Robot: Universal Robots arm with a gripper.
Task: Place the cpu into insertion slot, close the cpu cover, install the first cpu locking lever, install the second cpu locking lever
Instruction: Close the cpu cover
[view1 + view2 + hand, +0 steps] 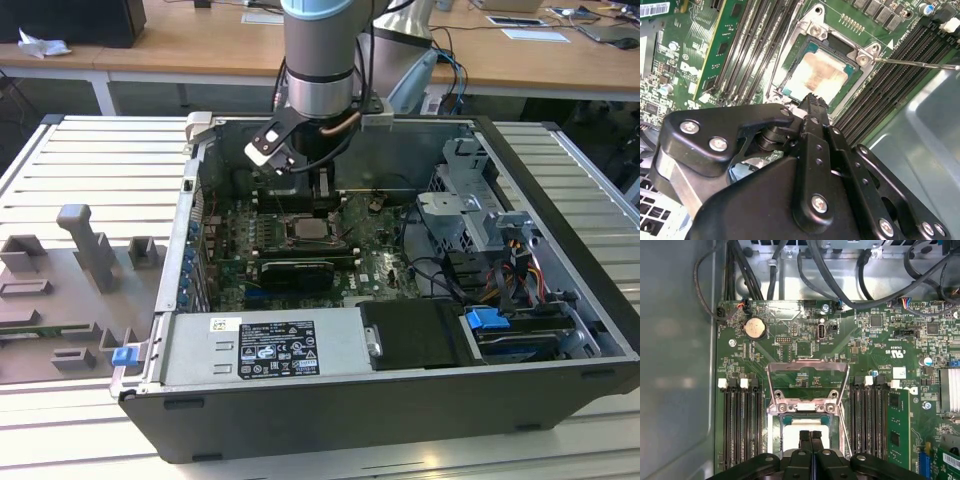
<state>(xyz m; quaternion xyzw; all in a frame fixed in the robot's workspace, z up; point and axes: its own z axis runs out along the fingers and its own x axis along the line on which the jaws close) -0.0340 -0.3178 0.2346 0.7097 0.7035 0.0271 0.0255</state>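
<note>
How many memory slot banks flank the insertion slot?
2. The first bank lies on one side of the insertion slot, the second bank on the opposite side. The gripper may hide more.

My arm (318, 85) is a thick round column of silver-grey metal, with a pale blue band at its upper joint; in the exterior view a white bracket (268, 148) juts from my wrist, and a brownish cable (345, 122) curves beside it; my gripper (812, 100) is matte black all over, built of flat linked bars and rounded plates; bright round-headed silver screws (819, 202) stud its joints; my fingers (805, 436) are narrow and black, with small ridges at the tips.
</note>
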